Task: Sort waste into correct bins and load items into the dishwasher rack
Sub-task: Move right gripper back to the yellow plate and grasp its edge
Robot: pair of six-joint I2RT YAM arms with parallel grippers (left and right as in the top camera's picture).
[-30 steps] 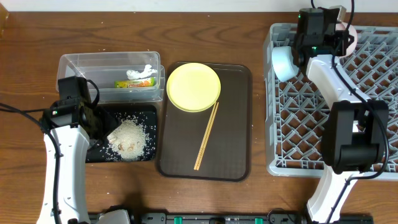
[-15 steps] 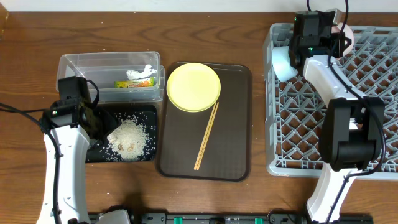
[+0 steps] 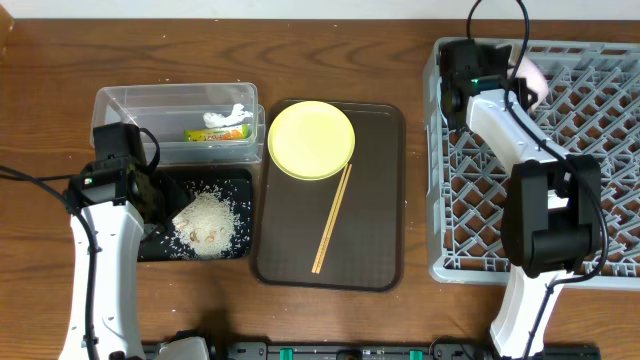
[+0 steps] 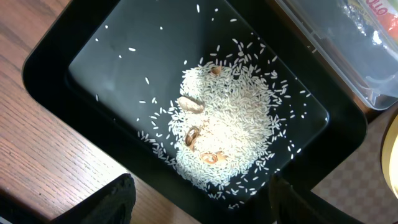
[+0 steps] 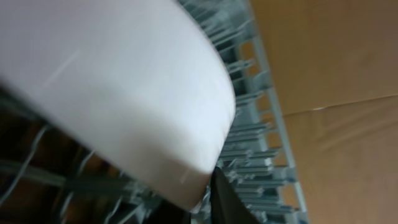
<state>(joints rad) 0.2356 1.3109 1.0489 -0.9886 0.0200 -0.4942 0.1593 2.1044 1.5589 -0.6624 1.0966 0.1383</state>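
Observation:
My left gripper (image 3: pixel 150 200) (image 4: pixel 202 208) is open and empty over the near edge of the shallow black tray (image 3: pixel 243 180) (image 4: pixel 56 56), which holds the rice heap (image 3: pixel 207 220) (image 4: pixel 230 130). The clear tub (image 3: pixel 130 100) (image 4: pixel 348 56) holds the snack wrapper (image 3: pixel 215 133) and the white scrap (image 3: pixel 228 116). The yellow plate (image 3: pixel 311 139) and the chopsticks (image 3: pixel 332 218) lie on the brown serving tray (image 3: pixel 375 200). My right gripper (image 3: pixel 508 72) (image 5: pixel 211 186) is shut on the white bowl (image 3: pixel 530 72) (image 5: pixel 124 87) over the far left of the dishwasher rack (image 3: pixel 600 200). The light blue bowl and the cup are hidden.
A few small brown bits lie in the rice. The right arm's links stretch across the rack's left half. Bare wooden table shows in front of the trays and between the brown tray and the rack.
My right gripper has swung left along the rack's far edge with the white bowl. The light blue bowl seen at the rack's left edge is now covered by the arm. The left arm has not moved.

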